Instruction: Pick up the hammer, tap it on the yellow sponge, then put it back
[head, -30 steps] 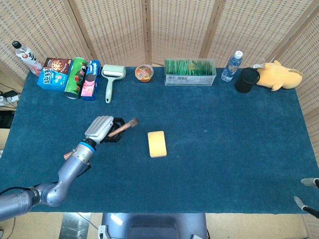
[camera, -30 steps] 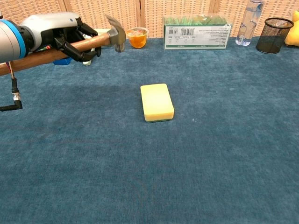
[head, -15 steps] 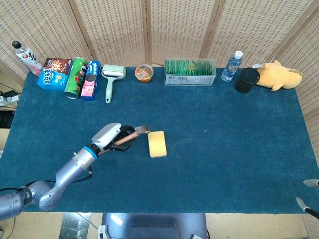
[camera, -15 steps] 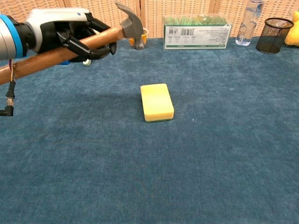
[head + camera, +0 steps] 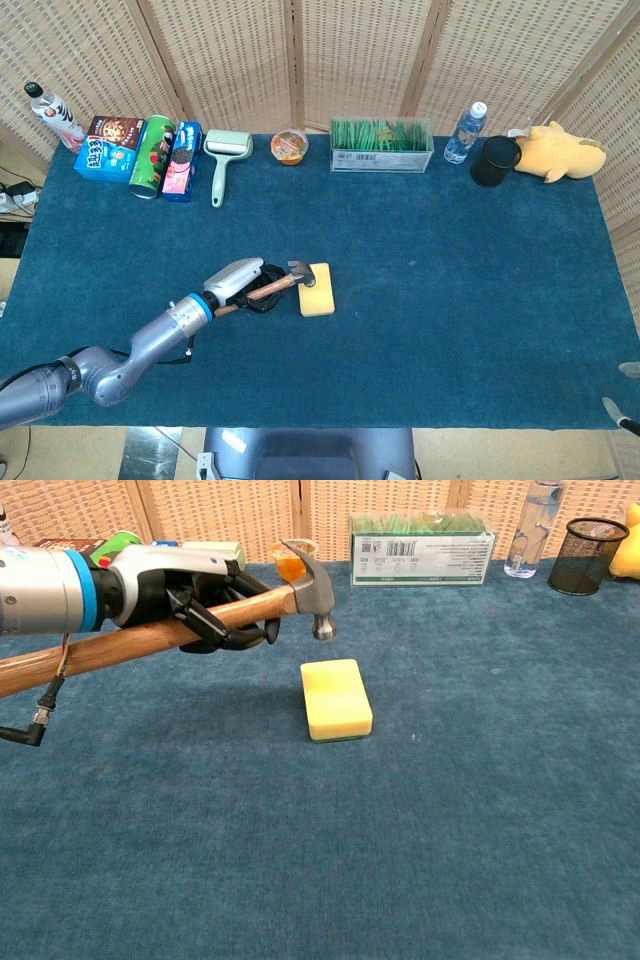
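Note:
My left hand (image 5: 245, 285) (image 5: 195, 605) grips the wooden handle of the hammer (image 5: 285, 592). The hammer's metal head (image 5: 301, 272) hangs in the air above the left end of the yellow sponge (image 5: 316, 291) (image 5: 336, 699), which lies flat on the blue cloth. In the chest view the head (image 5: 312, 585) is a clear gap above the sponge, face pointing down. At the far lower right of the head view only a sliver of my right hand (image 5: 625, 390) shows, too little to read.
Along the back edge stand a bottle (image 5: 55, 113), snack boxes (image 5: 107, 148), a green can (image 5: 152, 155), a lint roller (image 5: 224, 157), a cup (image 5: 289, 146), a green box (image 5: 381, 145), a water bottle (image 5: 464, 132), a black mesh cup (image 5: 495, 160) and a yellow plush (image 5: 558, 150).
My left hand has carried the hammer rightward and lower; its head, which was left of the sponge, now hangs over the sponge's left end.

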You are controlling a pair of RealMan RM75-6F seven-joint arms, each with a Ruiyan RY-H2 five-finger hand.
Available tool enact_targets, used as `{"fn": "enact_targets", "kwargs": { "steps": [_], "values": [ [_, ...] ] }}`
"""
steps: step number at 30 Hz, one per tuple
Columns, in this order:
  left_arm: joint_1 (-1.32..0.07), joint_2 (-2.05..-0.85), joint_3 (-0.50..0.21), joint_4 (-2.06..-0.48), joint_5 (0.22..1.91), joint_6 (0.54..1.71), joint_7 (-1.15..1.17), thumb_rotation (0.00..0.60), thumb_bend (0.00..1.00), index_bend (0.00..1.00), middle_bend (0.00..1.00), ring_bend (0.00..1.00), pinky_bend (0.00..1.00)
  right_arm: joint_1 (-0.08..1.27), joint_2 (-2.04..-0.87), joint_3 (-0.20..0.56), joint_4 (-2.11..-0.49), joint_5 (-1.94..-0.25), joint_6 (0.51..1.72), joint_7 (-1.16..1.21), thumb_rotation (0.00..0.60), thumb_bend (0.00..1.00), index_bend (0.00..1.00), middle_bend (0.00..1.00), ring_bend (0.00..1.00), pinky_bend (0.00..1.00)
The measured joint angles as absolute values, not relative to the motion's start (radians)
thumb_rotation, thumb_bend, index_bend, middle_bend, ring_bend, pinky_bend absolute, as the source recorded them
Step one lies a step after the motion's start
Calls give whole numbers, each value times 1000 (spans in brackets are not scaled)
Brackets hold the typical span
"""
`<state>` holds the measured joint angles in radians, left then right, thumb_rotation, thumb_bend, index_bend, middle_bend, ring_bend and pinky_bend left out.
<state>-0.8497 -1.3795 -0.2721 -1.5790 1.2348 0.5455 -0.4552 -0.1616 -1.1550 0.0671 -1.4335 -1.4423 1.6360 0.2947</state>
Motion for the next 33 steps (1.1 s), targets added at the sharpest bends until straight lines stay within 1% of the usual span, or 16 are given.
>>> {"fn": "enact_targets", "kwargs": {
  "steps": [6, 9, 13, 16, 19, 21, 24, 28, 33],
  "values": [
    [-919, -1426, -244, -1485, 1153, 481, -368, 600, 338, 780, 957, 865, 840, -162, -1159, 70, -1426, -1436, 1628, 301, 600, 208, 401, 451, 415, 323],
    [-966, -1452, -217, -1430, 1079, 448, -299, 600, 338, 780, 957, 865, 840, -163, -1161, 71, -1422, -1434, 1625, 307, 600, 207, 401, 451, 415, 322],
    [-1042, -1481, -160, -1387, 936, 406, -207, 600, 337, 780, 957, 865, 840, -166, -1161, 73, -1418, -1433, 1628, 311, 600, 207, 401, 451, 414, 323],
    [-1094, -1490, -123, -1383, 831, 399, -157, 600, 338, 780, 957, 865, 841, -168, -1161, 73, -1418, -1436, 1632, 312, 600, 207, 401, 451, 415, 323],
    [-1122, -1485, -110, -1416, 767, 425, -129, 600, 338, 781, 957, 865, 840, -170, -1161, 73, -1417, -1438, 1635, 314, 600, 208, 401, 451, 415, 323],
    [-1121, -1474, -118, -1453, 763, 450, -129, 600, 338, 780, 957, 865, 840, -172, -1162, 72, -1418, -1441, 1639, 315, 600, 207, 401, 451, 415, 323],
    [-1101, -1444, -150, -1524, 793, 494, -148, 600, 338, 780, 957, 865, 841, -174, -1161, 72, -1419, -1445, 1643, 315, 600, 207, 401, 451, 414, 323],
    [-1056, -1398, -195, -1591, 876, 543, -186, 600, 338, 780, 957, 865, 840, -175, -1161, 72, -1419, -1448, 1646, 315, 600, 208, 401, 451, 415, 322],
    [-1009, -1359, -215, -1628, 965, 606, -201, 600, 337, 780, 957, 865, 841, -176, -1161, 73, -1420, -1450, 1647, 315, 600, 207, 401, 451, 415, 322]
  ]
}}
